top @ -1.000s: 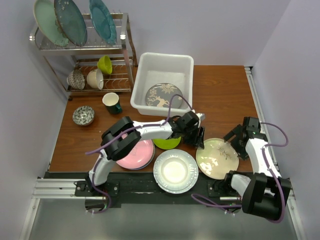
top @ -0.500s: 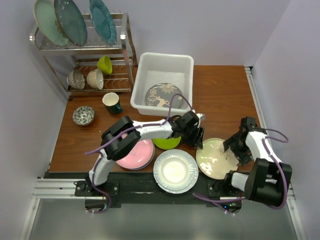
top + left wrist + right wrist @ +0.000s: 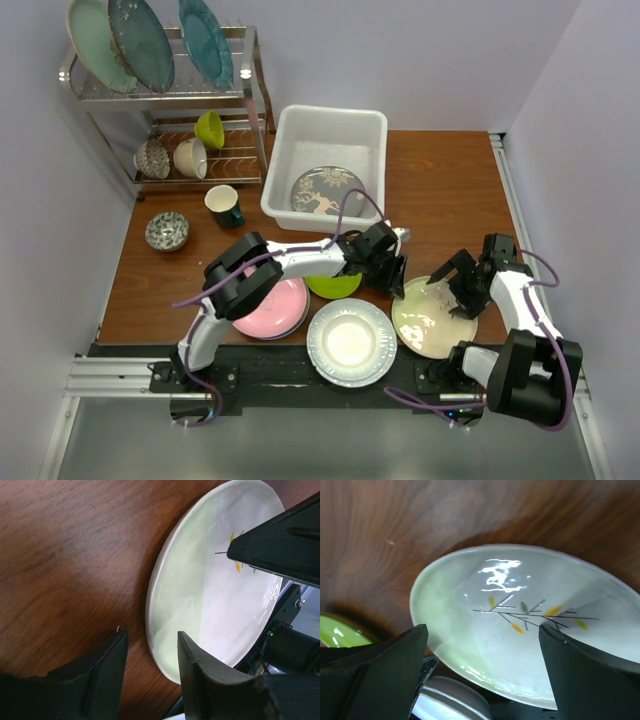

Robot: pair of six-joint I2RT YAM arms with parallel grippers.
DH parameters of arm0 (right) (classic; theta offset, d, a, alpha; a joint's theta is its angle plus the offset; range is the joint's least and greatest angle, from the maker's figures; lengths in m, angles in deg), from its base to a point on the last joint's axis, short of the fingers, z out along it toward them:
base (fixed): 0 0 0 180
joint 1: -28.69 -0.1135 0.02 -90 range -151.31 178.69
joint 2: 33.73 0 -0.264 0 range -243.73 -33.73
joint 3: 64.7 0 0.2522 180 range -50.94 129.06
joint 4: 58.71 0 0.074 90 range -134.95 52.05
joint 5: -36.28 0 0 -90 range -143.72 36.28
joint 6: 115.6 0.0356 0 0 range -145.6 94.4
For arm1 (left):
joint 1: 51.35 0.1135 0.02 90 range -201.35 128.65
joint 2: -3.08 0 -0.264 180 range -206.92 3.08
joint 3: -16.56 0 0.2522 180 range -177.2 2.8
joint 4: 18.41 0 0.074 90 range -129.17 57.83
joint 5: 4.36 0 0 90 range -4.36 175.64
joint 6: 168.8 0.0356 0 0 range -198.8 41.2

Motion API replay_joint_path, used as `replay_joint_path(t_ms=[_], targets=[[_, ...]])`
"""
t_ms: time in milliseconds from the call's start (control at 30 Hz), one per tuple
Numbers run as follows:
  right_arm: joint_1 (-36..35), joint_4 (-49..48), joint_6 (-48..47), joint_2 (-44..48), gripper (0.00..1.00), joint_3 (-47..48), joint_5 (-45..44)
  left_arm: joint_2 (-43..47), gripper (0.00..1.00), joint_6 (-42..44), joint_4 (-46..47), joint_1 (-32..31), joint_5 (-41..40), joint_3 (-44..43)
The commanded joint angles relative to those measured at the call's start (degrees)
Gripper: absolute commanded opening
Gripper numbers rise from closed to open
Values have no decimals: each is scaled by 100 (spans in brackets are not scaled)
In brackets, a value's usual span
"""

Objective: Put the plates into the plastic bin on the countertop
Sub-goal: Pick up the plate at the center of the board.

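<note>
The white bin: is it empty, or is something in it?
Not empty: one grey patterned plate lies flat on the floor of the bin.

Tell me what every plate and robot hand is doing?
left hand, open, empty, beside the cream plate rim.
right hand, wide open over the cream plate.
cream plate, flat on the countertop.
grey deer plate, inside the plastic bin.
pink plate, on the countertop.
lime green plate, on the countertop.
white fluted plate, on the countertop.
</note>
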Motion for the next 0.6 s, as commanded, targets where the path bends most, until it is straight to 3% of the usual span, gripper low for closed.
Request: replay_joint_path(t_ms=[0,200,467,567], targets=[[-13,-435,-255,-167,96,-84,583,-22,46,-192,346,67,324,63],[-13,-558,-325,-123,96,-348,636,-110,39,-262,381,58,456,29],[-13,-611,-343,-185,96,-313,689,-549,34,177,-865,-153,-246,-841],[-13,-602,-343,-176,96,-296,706,-628,23,203,-1086,-197,-414,-1000]])
